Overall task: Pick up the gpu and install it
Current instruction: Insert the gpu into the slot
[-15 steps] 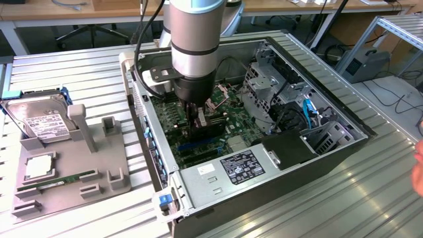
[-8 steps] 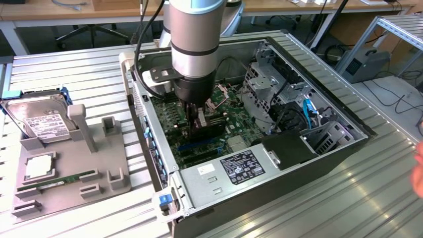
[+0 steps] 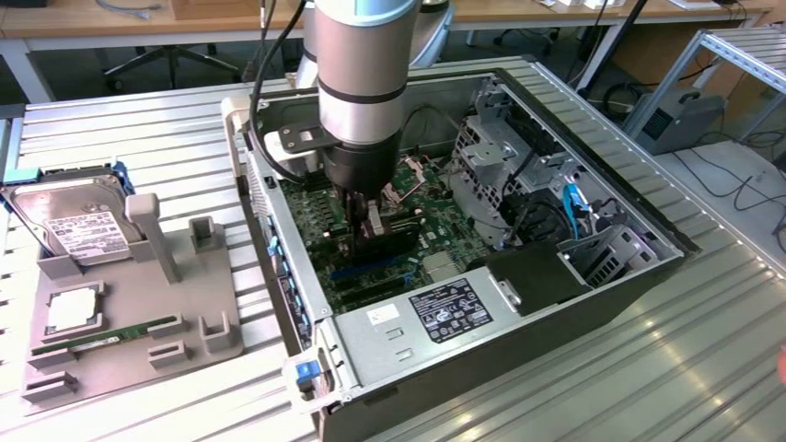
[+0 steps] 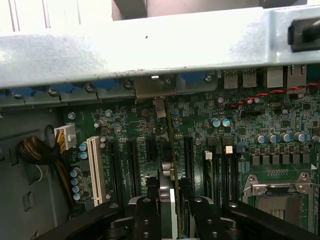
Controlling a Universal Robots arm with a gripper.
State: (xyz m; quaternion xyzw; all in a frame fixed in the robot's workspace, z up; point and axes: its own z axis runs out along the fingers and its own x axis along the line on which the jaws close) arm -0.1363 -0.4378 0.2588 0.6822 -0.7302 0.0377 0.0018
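exterior view: the arm comes straight down from the top centre of the frame into the open computer case (image 3: 639, 267), and the gripper (image 3: 368, 216) sits low over the green motherboard (image 3: 430, 221) in the middle of the picture. the gpu (image 3: 383, 247) hangs directly under the claw, standing on edge, a dark slab reaching from the fingers toward the lower centre of the frame, its lower edge at or just above the blue slots (image 3: 363, 272); whether it is seated i cannot tell.

in the wrist view the gripper (image 4: 172, 205) shows at the bottom centre, its two black fingers (image 4: 145, 215) half closed and clamped on either face of the gpu (image 4: 169, 165), which is seen edge-on as a thin strip. the card's long axis runs from the claw up the frame to the grey bracket tab (image 4: 155, 90) at the case's rear wall (image 4: 150, 50). the strip lies in line with the black expansion slots (image 4: 187, 155), between them and parallel to the white slot (image 4: 94, 170) in the lower left.

on the grey rack (image 3: 123, 322) at the left of the exterior frame rest a hard drive (image 3: 74, 226) and a ram stick (image 3: 105, 339).
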